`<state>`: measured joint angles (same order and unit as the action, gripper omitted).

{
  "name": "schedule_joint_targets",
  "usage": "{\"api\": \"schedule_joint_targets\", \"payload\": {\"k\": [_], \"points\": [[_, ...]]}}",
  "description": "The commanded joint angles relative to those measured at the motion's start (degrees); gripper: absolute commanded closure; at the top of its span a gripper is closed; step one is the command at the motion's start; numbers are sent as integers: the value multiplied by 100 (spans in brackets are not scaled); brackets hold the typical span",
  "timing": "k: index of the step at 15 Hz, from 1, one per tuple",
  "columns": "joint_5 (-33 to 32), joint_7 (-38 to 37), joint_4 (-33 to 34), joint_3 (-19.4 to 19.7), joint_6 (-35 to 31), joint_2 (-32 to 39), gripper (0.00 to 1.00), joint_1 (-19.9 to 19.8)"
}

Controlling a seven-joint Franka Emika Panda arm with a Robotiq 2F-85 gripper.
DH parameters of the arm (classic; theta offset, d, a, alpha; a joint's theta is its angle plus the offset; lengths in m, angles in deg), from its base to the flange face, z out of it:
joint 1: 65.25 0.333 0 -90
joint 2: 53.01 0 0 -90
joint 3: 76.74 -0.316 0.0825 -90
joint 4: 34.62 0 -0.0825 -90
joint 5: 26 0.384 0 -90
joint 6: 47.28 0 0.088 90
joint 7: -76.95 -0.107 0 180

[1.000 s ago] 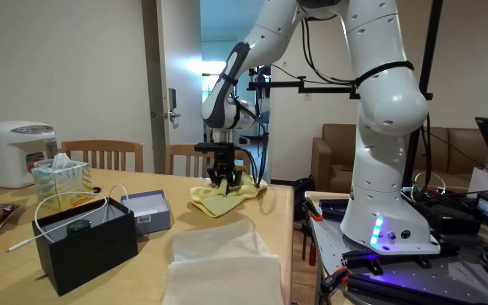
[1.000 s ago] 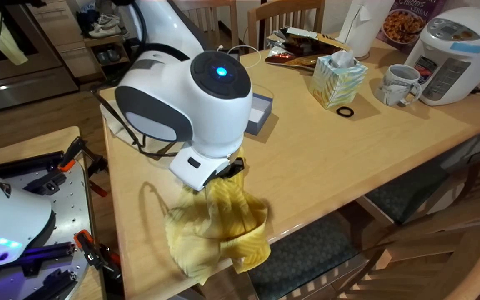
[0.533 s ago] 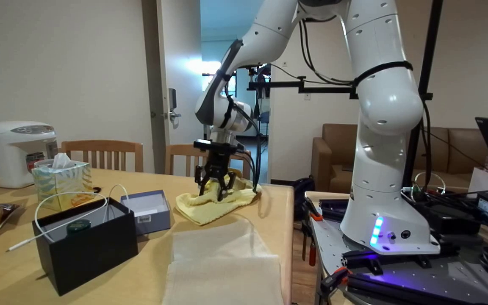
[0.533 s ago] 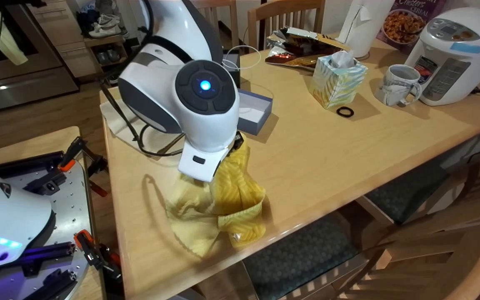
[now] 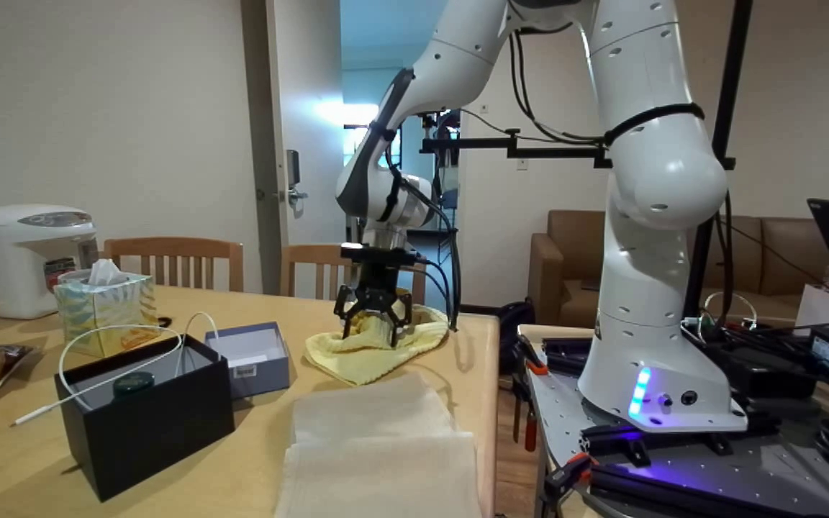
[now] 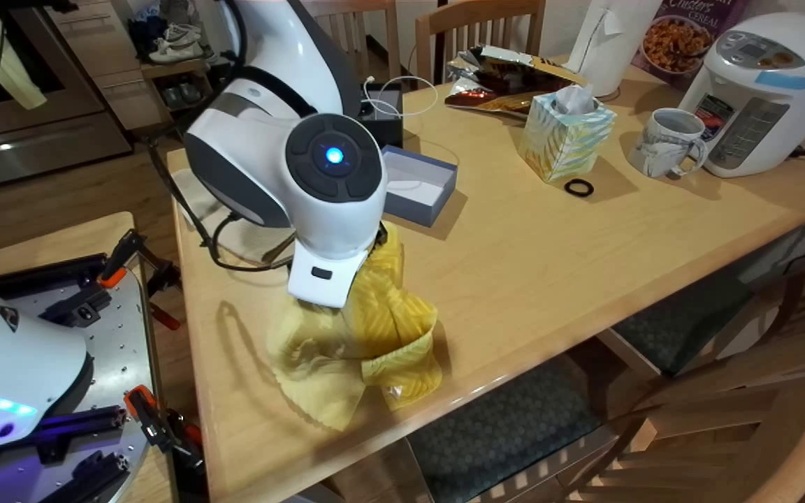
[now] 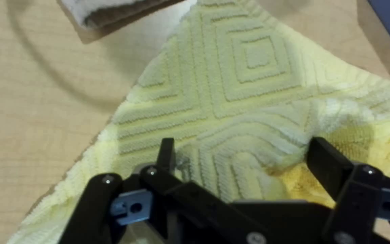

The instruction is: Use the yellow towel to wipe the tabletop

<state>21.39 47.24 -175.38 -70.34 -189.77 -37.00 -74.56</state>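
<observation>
In my wrist view, the hand [image 7: 242,149] has its jaws spread apart, a fold of the towel [image 7: 235,91] between them; the towel lies on the desk [image 7: 46,152], reaching from under the hand to twelve o'clock, the cloth [image 7: 113,9] at eleven.

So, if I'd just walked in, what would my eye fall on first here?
Probably the big white robot arm, standing beside the wooden tabletop and bent over it, with a blue light glowing on it. Next, the bright yellow towel, lying rumpled near a corner of the tabletop, with the arm's black gripper open over its folds. After that, perhaps the patterned tissue box further along.
</observation>
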Motion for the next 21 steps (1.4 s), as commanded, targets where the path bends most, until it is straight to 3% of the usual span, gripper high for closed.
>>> {"api": "schedule_joint_targets", "payload": {"k": [1, 6, 7, 8, 9, 10, 16, 17, 21], "points": [[-704, -937, -598, 328, -456, -632, 0, 472], [-2654, -3087, -1275, 865, -1131, -1531, 0, 1021], [-3145, -3538, -1372, 892, -1112, -1789, 0, 1025], [-3480, -3805, -1427, 658, -996, -2020, 0, 777], [-3507, -3707, -1447, 553, -789, -2244, 0, 698], [-2830, -2906, -1448, 417, -512, -2511, 0, 701], [-512, -777, -1370, 231, 227, -3012, 0, 1124], [-1027, -1400, -1277, 18, 90, -2841, 0, 846], [-646, -969, -1281, -11, 176, -2898, 0, 885]]}}
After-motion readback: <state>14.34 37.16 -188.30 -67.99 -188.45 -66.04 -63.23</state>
